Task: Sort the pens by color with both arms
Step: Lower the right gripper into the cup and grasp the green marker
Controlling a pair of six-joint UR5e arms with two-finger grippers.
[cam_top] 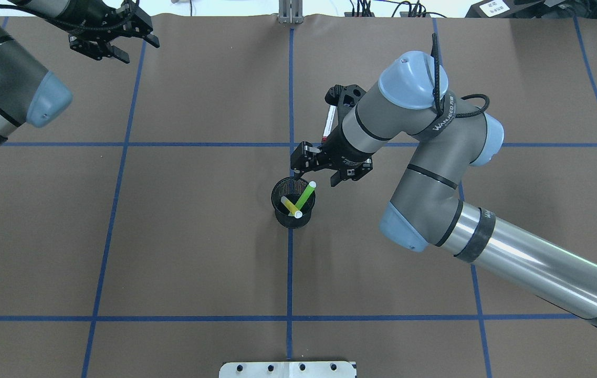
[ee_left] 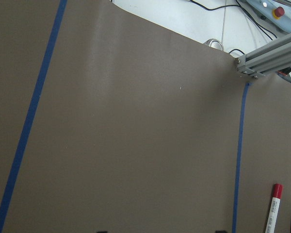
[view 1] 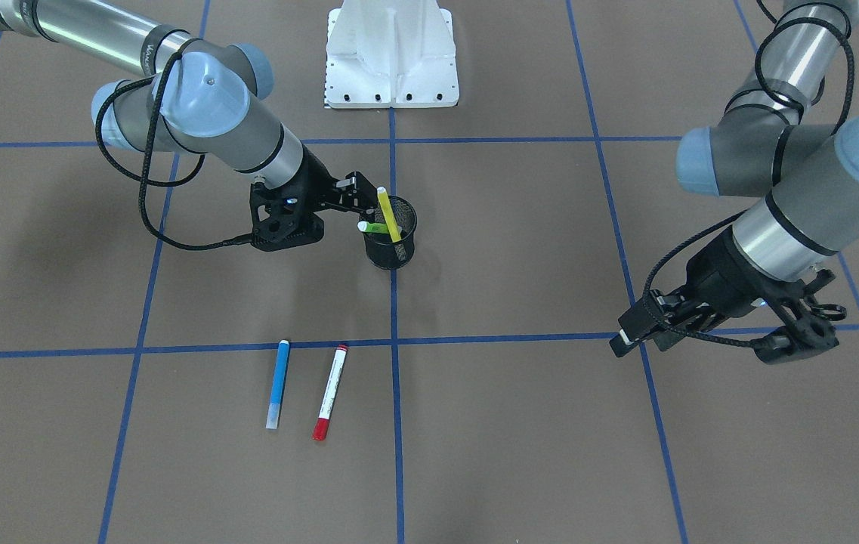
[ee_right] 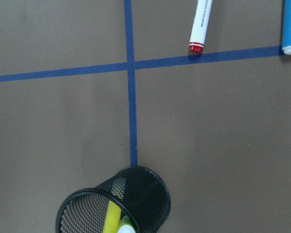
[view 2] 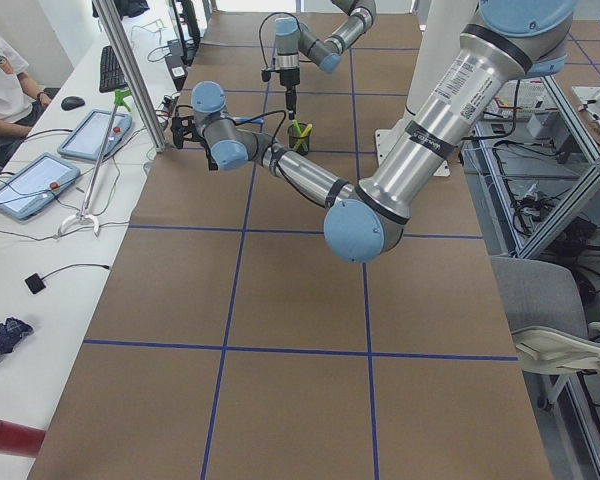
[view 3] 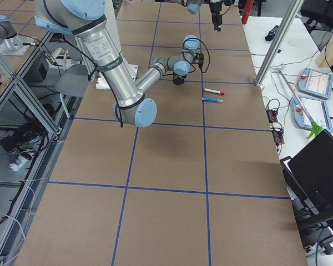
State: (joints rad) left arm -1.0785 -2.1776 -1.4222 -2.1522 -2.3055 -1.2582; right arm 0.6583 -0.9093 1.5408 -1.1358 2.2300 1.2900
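Observation:
A black mesh cup (view 1: 391, 242) near the table's middle holds the yellow pen (view 1: 390, 215) and the light green pen (view 1: 373, 227), both leaning. My right gripper (view 1: 359, 190) hovers just beside and above the cup's rim, open, with nothing between its fingers. In the overhead view it (cam_top: 320, 169) is close to the green pen (cam_top: 304, 197). The blue pen (view 1: 278, 384) and the white pen with red cap (view 1: 330, 393) lie side by side on the mat. My left gripper (cam_top: 138, 47) is far from them, open and empty.
The white pedestal base (view 1: 391, 57) stands at the robot's side of the table. Blue tape lines (view 1: 394, 344) divide the brown mat into squares. In the exterior left view a person (view 2: 0, 85) sits at a side desk with tablets (view 2: 90, 135).

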